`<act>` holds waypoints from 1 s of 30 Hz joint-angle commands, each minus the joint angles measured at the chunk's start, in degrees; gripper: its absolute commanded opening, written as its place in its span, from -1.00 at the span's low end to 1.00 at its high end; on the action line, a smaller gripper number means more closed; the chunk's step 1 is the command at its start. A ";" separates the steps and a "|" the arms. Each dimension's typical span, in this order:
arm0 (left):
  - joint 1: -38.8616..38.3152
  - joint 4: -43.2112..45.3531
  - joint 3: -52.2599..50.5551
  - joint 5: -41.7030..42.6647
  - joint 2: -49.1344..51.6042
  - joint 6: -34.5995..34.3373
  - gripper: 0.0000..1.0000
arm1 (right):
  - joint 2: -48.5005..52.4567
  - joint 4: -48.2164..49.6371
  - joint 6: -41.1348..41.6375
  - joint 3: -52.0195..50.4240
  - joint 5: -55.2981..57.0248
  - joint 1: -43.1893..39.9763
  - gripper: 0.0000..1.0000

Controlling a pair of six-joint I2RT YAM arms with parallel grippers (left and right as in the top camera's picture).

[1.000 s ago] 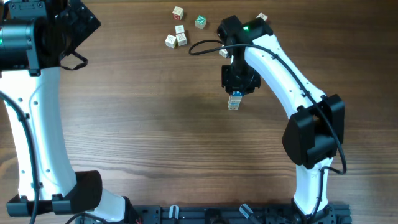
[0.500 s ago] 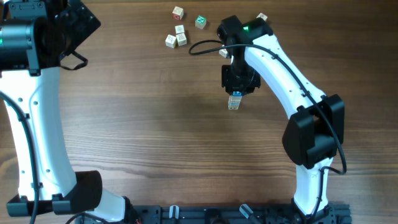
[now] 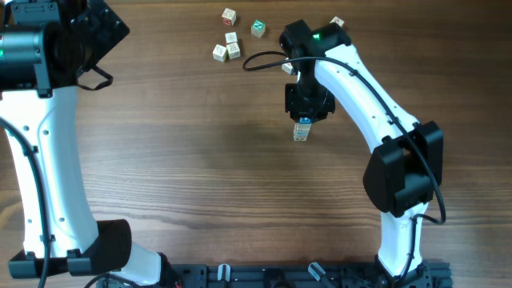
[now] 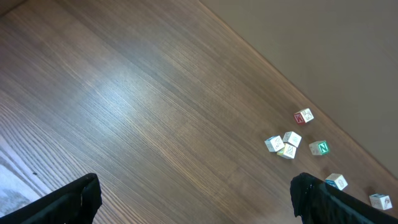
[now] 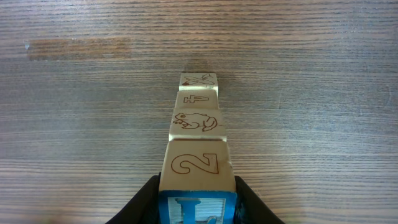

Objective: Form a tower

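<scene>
Wood-grain bench (image 3: 200, 160), two white arms with black wrists. Tower (image 3: 301, 131) stands right of centre, well clear of the loose cubes at the far edge.

Right wrist view looks down the tower (image 5: 196, 134):
- four cubes are stacked
- side faces from the bottom up show a crossed mark, a "4", a frog and a "2"
- the stack is a bit staggered, not perfectly flush
- the bottom cube sits on the bench

Top cube (image 5: 194, 165) has a blue top face with a pale letter. Right fingers (image 5: 144, 200) are pinching the top cube, one dark finger touching each side. In the overhead view the right arm (image 3: 360, 96) reaches in from the near right edge, its wrist directly over the tower.

Left fingers (image 4: 71, 199) are spread wide with nothing between them, only bare bench below. The left arm (image 3: 40, 144) is parked at the far left corner, well apart from the tower.

Loose cubes:
- cluster of three pale ones (image 3: 227, 48) at far centre
- red-marked cube (image 3: 230, 15) just beyond the cluster
- green cube (image 3: 258, 29) just right of the cluster
- another cube (image 3: 337, 22) peeks out behind the right arm
- one more (image 3: 288, 69) shows partly beside the arm's cable
</scene>
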 commanded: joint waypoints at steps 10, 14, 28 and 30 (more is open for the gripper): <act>0.26 0.11 0.59 -0.94 -1.03 -0.79 1.00 | 1.60 -0.07 -0.57 -0.74 0.11 -0.26 -0.42; 0.26 0.11 0.57 -0.94 -1.03 -0.79 1.00 | 1.60 -0.04 -0.57 -0.74 0.11 -0.26 0.04; 0.26 0.11 0.59 -0.94 -1.03 -0.79 1.00 | 1.60 0.61 -0.79 -0.74 -0.50 -0.26 0.49; 0.26 0.11 0.59 -0.94 -1.03 -0.79 1.00 | 1.60 0.66 -0.90 -0.74 -0.52 -0.26 0.46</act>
